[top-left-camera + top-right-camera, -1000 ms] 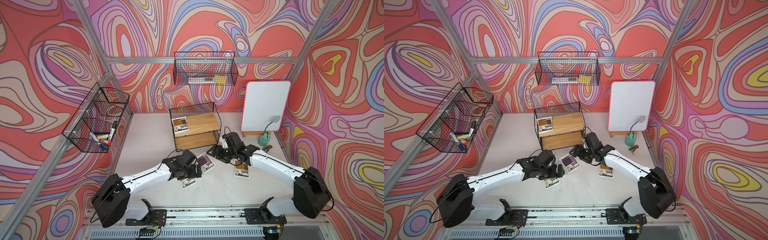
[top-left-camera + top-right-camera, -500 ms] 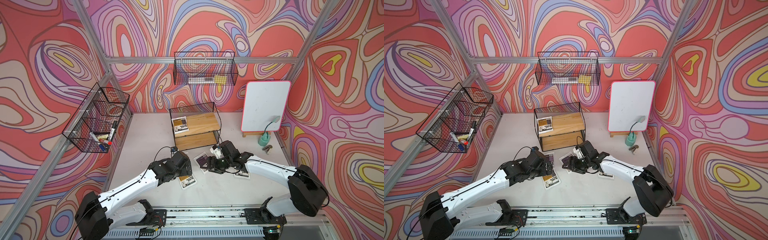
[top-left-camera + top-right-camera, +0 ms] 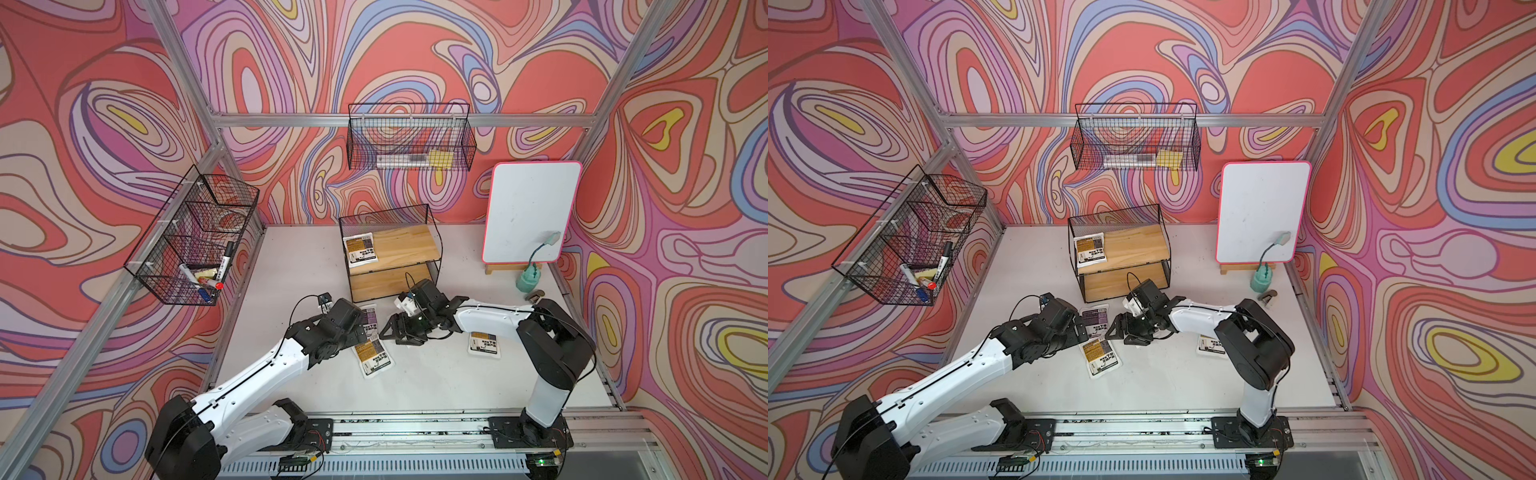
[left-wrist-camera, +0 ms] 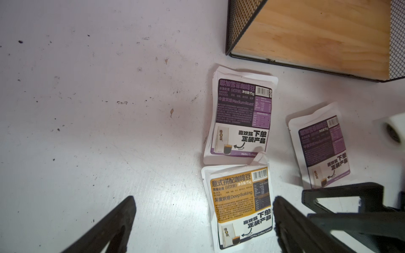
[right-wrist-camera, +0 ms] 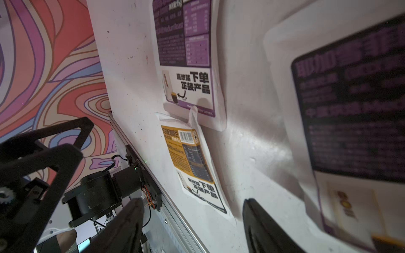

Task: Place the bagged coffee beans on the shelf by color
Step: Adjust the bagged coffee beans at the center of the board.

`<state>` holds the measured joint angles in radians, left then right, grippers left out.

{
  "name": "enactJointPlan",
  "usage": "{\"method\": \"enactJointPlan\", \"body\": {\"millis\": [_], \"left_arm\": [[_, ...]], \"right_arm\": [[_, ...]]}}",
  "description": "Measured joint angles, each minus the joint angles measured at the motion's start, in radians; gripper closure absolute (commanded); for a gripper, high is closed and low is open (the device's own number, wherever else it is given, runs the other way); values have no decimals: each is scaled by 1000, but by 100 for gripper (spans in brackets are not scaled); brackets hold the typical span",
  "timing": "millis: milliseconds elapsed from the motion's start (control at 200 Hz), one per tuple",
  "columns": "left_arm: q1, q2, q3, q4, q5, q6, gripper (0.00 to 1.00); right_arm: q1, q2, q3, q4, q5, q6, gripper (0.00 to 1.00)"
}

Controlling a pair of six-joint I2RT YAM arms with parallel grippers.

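Note:
The shelf [image 3: 409, 243] stands at the back middle, with an orange pouch [image 3: 360, 249] on its top board. On the table in front lie a purple pouch [image 3: 370, 318] [image 4: 241, 116], an orange pouch [image 3: 374, 358] [image 4: 240, 203] just below it, and a third orange pouch [image 3: 484, 344] to the right. A second purple pouch [image 4: 322, 149] [image 5: 350, 109] is hidden in both top views under my right gripper [image 3: 397, 332] [image 5: 194, 200], which is tilted low over it, open and empty. My left gripper [image 3: 353, 338] [image 4: 203, 198] hangs open beside the near orange pouch.
A wire basket [image 3: 195, 241] with markers hangs on the left wall and another basket [image 3: 409, 143] on the back wall. A whiteboard [image 3: 530, 212] and a green bottle [image 3: 528, 279] stand at the back right. The metal rail [image 3: 415, 419] runs along the front edge.
My right gripper has swung left and down over a purple pouch. My left arm has drawn back to the left, uncovering the other purple pouch.

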<state>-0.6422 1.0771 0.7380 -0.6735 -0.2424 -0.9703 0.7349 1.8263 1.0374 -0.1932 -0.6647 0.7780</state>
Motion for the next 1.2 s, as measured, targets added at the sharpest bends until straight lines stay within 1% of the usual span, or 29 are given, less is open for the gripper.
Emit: {"method": "enactJointPlan", "body": {"millis": [205,486,581,716,801,1001,1202], "left_arm": [[2,-29,-34,-11,0,-22,1],[2,-52,-73,-15,5,-45,1],[2,-58,-93,-15,8,-56,1],[7,-61,-122,-9,23,-70,1],[7,-61,-138,-6,35,-77,1],[7,-55,-170,19,56,-85,1],[7,-19,-202,50,68,-86,1]], "right_arm": [[40,81,63,1,-21,1,27],[91,185,201,16,-45,17,27],[94,200,235,21,-46,27,27],[92,198,239,18,-30,30,27],[92,177,219,16,-10,31,27],[90,57,70,18,21,47,27],[90,-14,-29,6,27,53,27]]}}
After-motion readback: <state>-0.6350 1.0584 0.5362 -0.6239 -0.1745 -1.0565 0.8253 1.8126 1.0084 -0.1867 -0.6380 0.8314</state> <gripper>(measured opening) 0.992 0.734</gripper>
